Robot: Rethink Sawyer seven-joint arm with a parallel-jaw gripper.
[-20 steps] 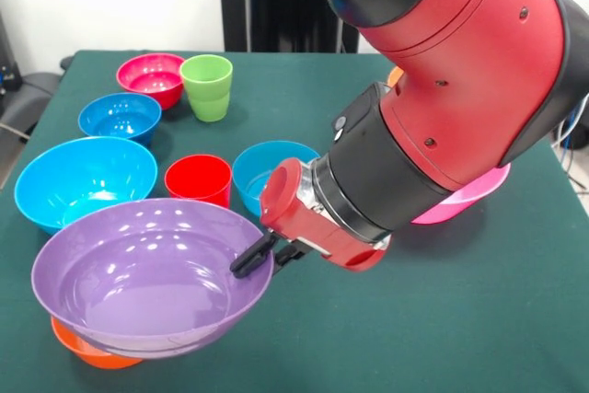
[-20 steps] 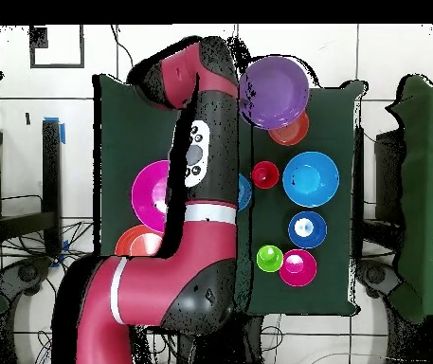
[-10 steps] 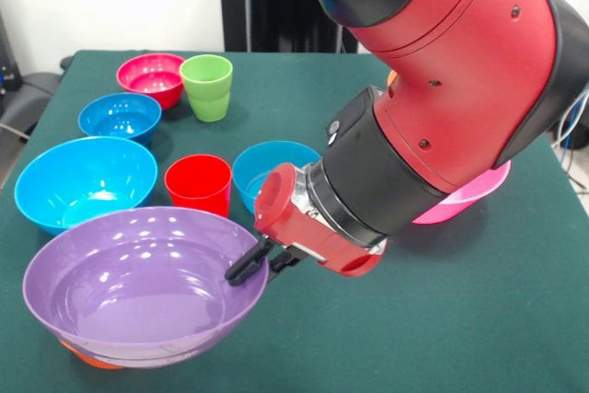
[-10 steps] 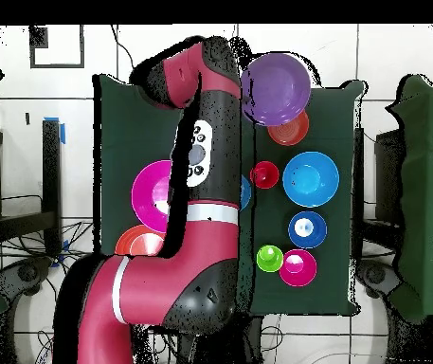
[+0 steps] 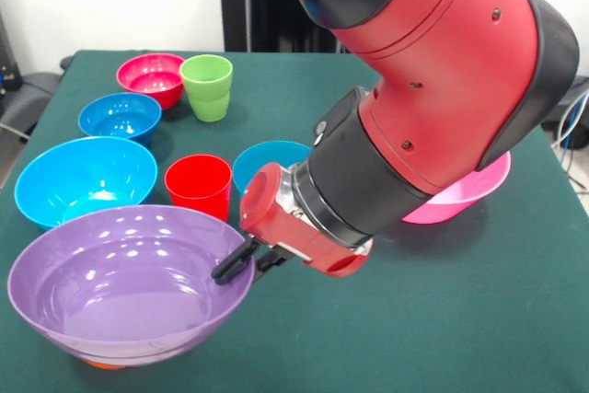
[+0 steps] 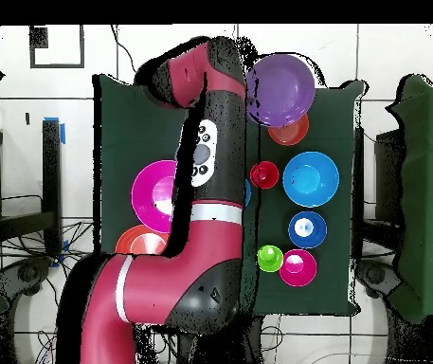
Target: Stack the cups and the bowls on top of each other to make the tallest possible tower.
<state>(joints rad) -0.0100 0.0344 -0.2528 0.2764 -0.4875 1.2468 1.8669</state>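
Note:
My gripper (image 5: 241, 261) is shut on the rim of the purple bowl (image 5: 124, 283) and holds it above an orange bowl (image 5: 103, 364), which barely shows under it. In the overhead view the purple bowl (image 6: 279, 89) overlaps that orange bowl (image 6: 294, 132). The red cup (image 5: 198, 181) and green cup (image 5: 206, 86) stand upright. The large light blue bowl (image 5: 83, 179), a smaller blue bowl (image 5: 119, 116), a small magenta bowl (image 5: 148, 75) and another blue bowl (image 5: 267, 162) stand alone. The hot-pink bowl (image 5: 460, 192) sits behind my arm; a second orange bowl (image 6: 136, 241) sits beside it.
The green table (image 5: 479, 319) runs on below the purple bowl to the bottom of the front view. My thick arm (image 5: 433, 89) hangs over the table's middle and hides part of the hot-pink bowl.
My gripper has carried the purple bowl towards the picture's left and lower in the front view. It now covers the orange bowl more fully.

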